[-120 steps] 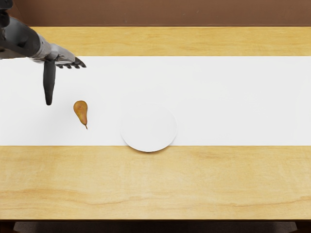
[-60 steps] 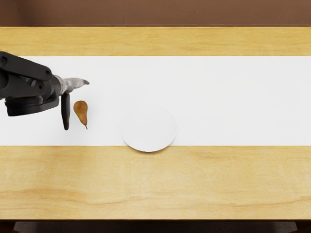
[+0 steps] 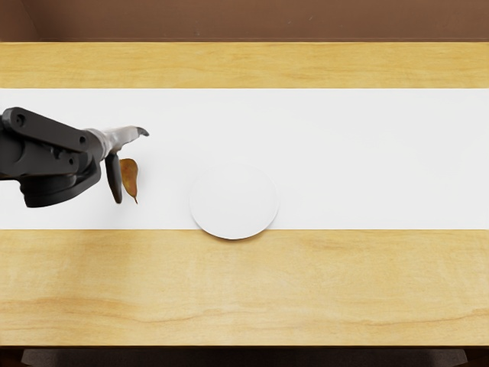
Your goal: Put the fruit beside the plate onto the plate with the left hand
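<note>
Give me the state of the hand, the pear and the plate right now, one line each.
Plate: on the white runner, nothing on it.
Pear: lying on the runner, left of the plate, apart from it.
Left hand: open, fingers spread, one finger down along the pear's left edge, holding nothing.
Right hand: out of view.

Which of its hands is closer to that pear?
Left. The left hand is close beside the pear, on its left; the right hand is out of view.
</note>
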`<state>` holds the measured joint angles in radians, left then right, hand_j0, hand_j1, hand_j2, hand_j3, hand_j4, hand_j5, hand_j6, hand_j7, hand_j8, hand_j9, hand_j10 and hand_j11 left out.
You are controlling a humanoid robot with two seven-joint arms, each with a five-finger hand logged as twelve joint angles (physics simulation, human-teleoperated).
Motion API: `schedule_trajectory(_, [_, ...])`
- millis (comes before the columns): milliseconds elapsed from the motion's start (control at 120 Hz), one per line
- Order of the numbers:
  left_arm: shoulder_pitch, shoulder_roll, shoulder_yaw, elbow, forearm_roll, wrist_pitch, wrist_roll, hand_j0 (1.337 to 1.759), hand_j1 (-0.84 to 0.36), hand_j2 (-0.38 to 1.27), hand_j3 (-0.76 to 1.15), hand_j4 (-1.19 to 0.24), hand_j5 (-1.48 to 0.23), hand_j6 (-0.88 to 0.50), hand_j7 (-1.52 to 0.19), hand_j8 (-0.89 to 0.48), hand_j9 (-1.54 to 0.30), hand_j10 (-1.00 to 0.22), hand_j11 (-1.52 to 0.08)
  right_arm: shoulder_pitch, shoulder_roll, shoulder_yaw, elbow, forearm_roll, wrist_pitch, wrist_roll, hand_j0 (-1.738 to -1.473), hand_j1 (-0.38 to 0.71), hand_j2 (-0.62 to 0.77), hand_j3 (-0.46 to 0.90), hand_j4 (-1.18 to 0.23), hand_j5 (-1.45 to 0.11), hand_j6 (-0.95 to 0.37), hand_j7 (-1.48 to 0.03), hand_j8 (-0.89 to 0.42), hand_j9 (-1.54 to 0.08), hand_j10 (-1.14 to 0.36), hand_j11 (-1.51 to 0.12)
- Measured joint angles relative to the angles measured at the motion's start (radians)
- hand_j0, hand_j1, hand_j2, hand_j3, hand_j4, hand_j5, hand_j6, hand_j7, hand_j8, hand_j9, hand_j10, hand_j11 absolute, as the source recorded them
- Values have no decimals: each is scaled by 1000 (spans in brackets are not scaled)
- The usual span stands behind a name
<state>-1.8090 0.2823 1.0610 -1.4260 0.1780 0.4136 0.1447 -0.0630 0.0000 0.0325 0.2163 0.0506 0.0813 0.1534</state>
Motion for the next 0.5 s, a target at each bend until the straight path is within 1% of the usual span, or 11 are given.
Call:
schedule_trajectory(183, [24, 0, 0, 1, -2, 32, -2, 1658, 193, 26, 0, -130, -169, -131, -169, -131, -169, -130, -169, 0, 0, 0, 0, 0, 0, 0, -1658, -340, -2, 0, -8, -10, -8, -10, -8, -10, -8, -10])
schedule_trajectory(258, [52, 0, 1, 6, -2, 40, -2, 1658, 185, 28, 0, -137, -178, -137, -178, -137, -178, -137, -178, 0, 0, 0, 0, 0, 0, 0, -1658, -340, -2, 0, -8, -10, -8, -10, -8, -10, -8, -10])
schedule_trajectory(392, [58, 0, -2, 15, -2, 51, -2, 1658, 176, 29, 0, -144, -187, -145, -187, -145, -187, -144, -187, 0, 0, 0, 0, 0, 0, 0, -1658, -340, -2, 0, -8, -10, -8, -10, -8, -10, -8, -10])
schedule_trajectory(500, [78, 0, -4, 18, -2, 83, -2, 1658, 172, 30, 0, -148, -192, -148, -192, -148, -192, -148, -192, 0, 0, 0, 0, 0, 0, 0, -1658, -340, -2, 0, -8, -10, -8, -10, -8, -10, -8, -10])
